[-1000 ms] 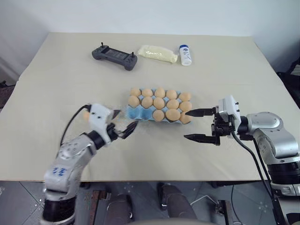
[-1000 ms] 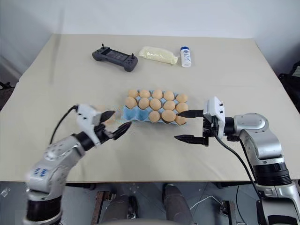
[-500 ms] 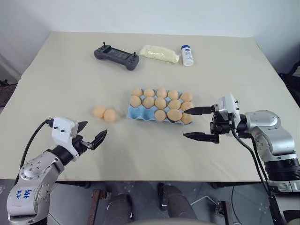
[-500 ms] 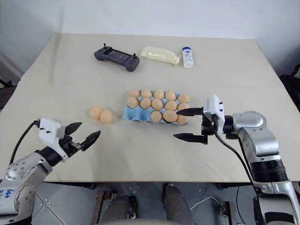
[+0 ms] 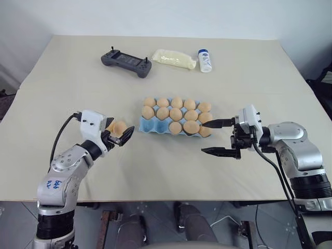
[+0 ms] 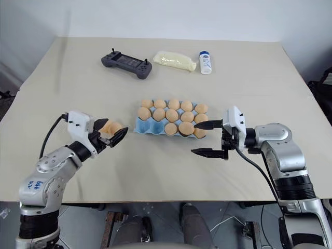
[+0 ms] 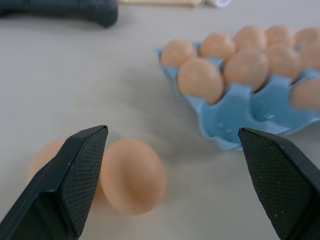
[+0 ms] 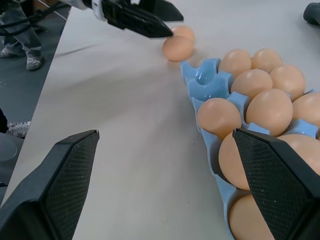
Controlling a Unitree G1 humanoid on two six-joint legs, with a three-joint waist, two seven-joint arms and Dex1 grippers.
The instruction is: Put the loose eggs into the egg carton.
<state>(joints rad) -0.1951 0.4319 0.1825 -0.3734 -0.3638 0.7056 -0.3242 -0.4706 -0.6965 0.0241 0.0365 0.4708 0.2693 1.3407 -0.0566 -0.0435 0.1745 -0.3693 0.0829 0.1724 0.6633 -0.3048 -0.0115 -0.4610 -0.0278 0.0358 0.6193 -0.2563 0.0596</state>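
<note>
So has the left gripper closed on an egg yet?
No, in the left wrist view the left gripper stands wide open, and the nearer loose egg lies on the table by one finger.

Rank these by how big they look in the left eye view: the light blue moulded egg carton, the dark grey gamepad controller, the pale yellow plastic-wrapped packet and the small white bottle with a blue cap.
1. Light blue moulded egg carton, largest.
2. Dark grey gamepad controller and pale yellow plastic-wrapped packet: about alike in length, not ranked.
3. Small white bottle, smallest.
The last three lie farther away, so they look smaller.
</note>
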